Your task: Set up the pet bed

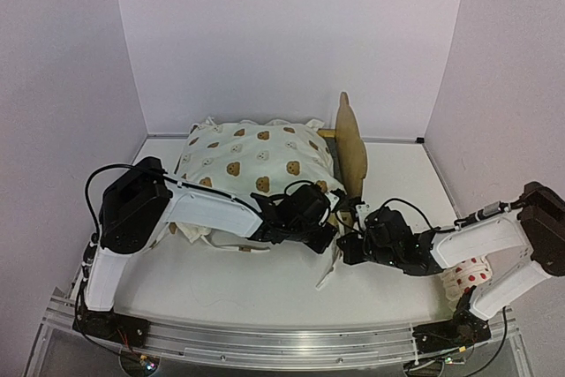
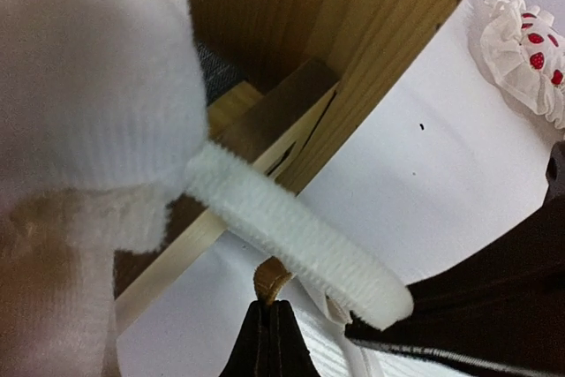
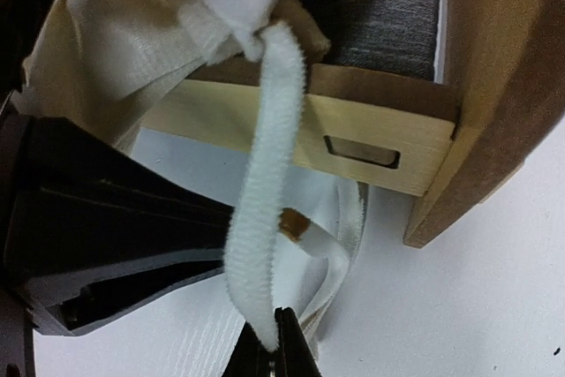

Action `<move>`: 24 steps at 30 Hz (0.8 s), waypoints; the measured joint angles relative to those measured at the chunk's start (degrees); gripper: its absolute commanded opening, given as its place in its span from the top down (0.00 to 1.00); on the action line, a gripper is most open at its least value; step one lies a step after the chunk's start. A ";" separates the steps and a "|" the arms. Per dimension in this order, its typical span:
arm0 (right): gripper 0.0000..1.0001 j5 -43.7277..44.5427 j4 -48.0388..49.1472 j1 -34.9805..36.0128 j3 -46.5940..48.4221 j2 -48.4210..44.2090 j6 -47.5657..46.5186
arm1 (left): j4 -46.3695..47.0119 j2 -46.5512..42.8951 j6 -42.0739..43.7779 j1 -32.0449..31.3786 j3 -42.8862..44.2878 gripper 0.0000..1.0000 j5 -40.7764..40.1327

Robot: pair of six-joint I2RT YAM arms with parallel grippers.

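Observation:
The pet bed (image 1: pixel 350 143) stands mid-table with its plywood headboard to the right. The cream bear-print cushion (image 1: pixel 252 161) lies on it. Its side rail (image 3: pixel 353 143) and dark grey felt base (image 3: pixel 380 6) show in the right wrist view. My left gripper (image 1: pixel 328 218) is at the bed's near right corner, shut on the brown tip of a flat cushion tie (image 2: pixel 272 278). My right gripper (image 1: pixel 349 240) is close beside it, shut on the end of a fuzzy white cushion tie (image 3: pixel 265 174). That tie also crosses the left wrist view (image 2: pixel 291 236).
The small white red-dotted pillow (image 1: pixel 468 275) lies at the right front under my right arm, and shows in the left wrist view (image 2: pixel 530 50). White walls enclose the table on three sides. The two grippers almost touch.

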 measured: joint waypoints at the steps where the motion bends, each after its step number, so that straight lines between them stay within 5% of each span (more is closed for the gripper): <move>1: 0.86 -0.61 -0.04 0.00 0.00 0.00 -0.16 | 0.94 0.23 0.12 0.00 0.00 1.00 0.05; 6: 0.68 -3.85 -2.05 0.00 0.07 -0.08 -2.04 | 5.46 1.00 1.06 0.14 -0.16 1.00 0.35; 13: 0.57 -4.80 -10.44 -0.09 0.10 -6.34 -4.89 | 9.37 1.83 1.50 0.95 -0.68 1.00 1.33; 17: 0.58 -2.88 -14.51 -0.09 -0.74 -13.15 -6.49 | 10.66 1.83 1.76 1.50 -1.12 1.00 1.55; 24: 0.74 3.67 -19.37 -0.52 -2.78 -19.23 -8.25 | 11.59 1.83 2.85 1.93 -1.60 1.00 2.03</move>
